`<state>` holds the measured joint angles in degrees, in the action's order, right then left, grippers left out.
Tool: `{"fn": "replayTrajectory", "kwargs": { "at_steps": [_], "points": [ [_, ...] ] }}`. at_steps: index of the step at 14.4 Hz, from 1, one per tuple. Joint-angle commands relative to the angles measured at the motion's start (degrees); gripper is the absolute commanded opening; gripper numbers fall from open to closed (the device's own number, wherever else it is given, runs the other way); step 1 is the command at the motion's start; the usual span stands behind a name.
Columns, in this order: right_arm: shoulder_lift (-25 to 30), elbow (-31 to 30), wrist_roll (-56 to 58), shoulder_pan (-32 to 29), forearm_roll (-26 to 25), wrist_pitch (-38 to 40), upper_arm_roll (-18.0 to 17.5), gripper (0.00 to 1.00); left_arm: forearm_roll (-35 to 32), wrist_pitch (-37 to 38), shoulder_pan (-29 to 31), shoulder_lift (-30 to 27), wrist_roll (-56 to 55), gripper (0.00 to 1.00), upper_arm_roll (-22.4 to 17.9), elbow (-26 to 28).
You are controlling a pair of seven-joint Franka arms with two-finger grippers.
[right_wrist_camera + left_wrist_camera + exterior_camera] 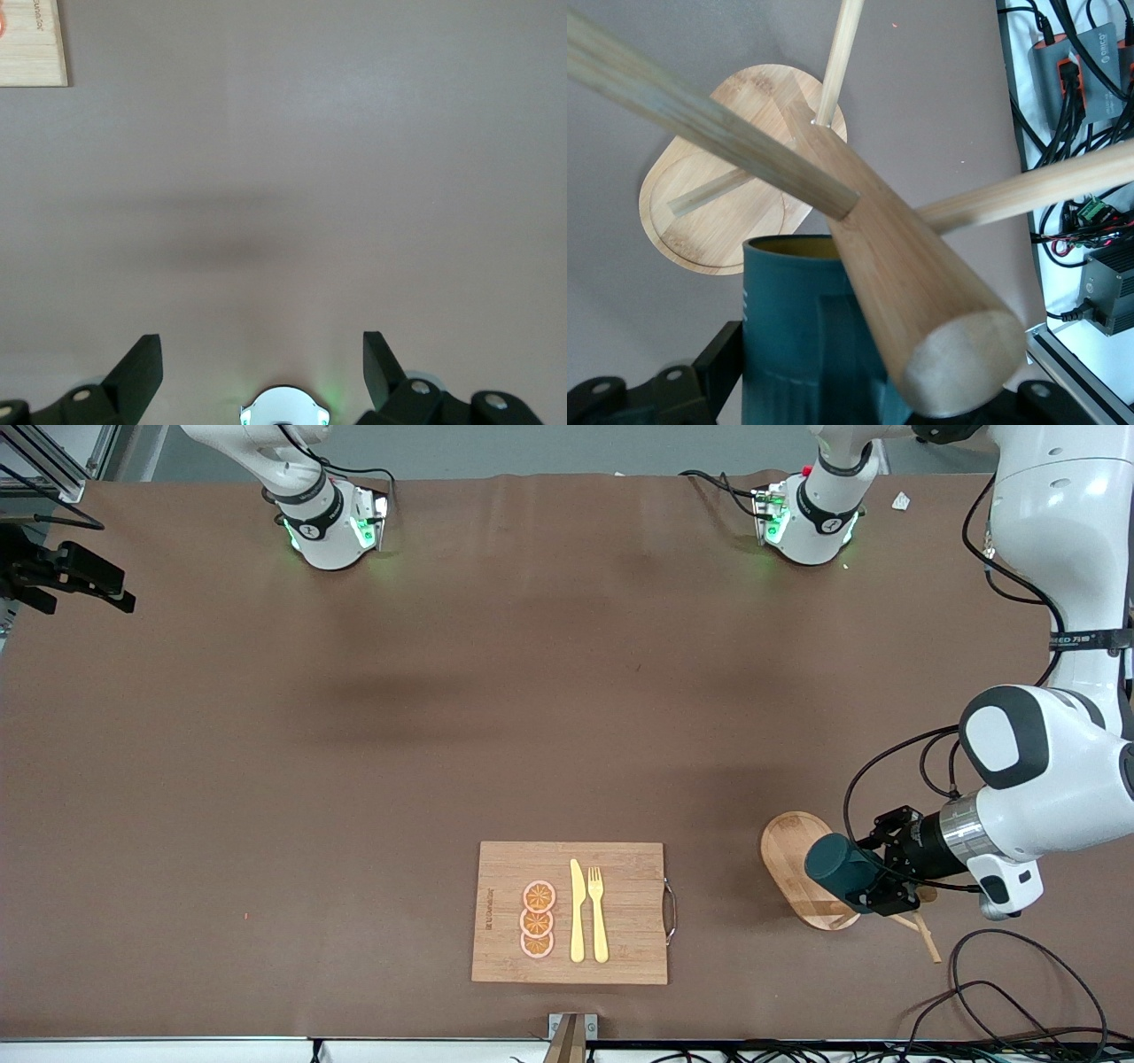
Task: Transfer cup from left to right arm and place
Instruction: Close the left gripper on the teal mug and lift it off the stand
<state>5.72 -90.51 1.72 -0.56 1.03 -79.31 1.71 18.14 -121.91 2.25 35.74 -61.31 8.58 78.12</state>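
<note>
The dark teal cup (pixel 837 865) is held in my left gripper (pixel 873 886), which is shut on it, over the oval wooden base (pixel 793 850) of a peg stand near the left arm's end of the table. In the left wrist view the cup (pixel 793 336) fills the space between the black fingers (pixel 719 359), with a strip of its ochre inside showing at the rim. The stand's thick post (pixel 912 301) lies close beside it, touching or nearly so. My right gripper (pixel 263 359) is open and empty, high over bare table, and is at the far left edge of the front view.
A wooden cutting board (pixel 571 912) with orange slices (pixel 538 919), a yellow knife (pixel 577 911) and fork (pixel 598 912) lies near the front edge; its corner shows in the right wrist view (pixel 31 44). The stand's pegs (pixel 700 111) stick out around the cup. Cables (pixel 1019 992) trail nearby.
</note>
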Motion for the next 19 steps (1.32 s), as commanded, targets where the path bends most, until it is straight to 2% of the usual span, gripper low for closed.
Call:
{"fn": "replayTrajectory", "kwargs": {
  "at_steps": [1, 12, 16, 19],
  "points": [
    [1.31, -1.25, 0.13, -0.41, -0.15, -0.32, -0.21, 1.0, 1.02, -0.17, -0.41, 0.64, -0.12, 0.73, -0.23, -1.04],
    [1.31, -1.25, 0.3, -0.41, -0.24, -0.67, -0.21, 1.0, 0.84, 0.62, -0.41, -2.96, -3.36, 0.73, 1.7, -0.78],
    [1.31, -1.25, 0.3, -0.41, -0.24, -0.67, -0.21, 1.0, 0.05, 2.37, -0.67, -4.45, -10.92, 0.73, 5.12, -0.78],
    [1.31, -1.25, 0.3, -0.41, -0.24, -0.59, -0.21, 1.0, -0.04, 4.22, -0.85, -5.77, -12.52, 0.73, 6.97, -0.69]
  ]
}}
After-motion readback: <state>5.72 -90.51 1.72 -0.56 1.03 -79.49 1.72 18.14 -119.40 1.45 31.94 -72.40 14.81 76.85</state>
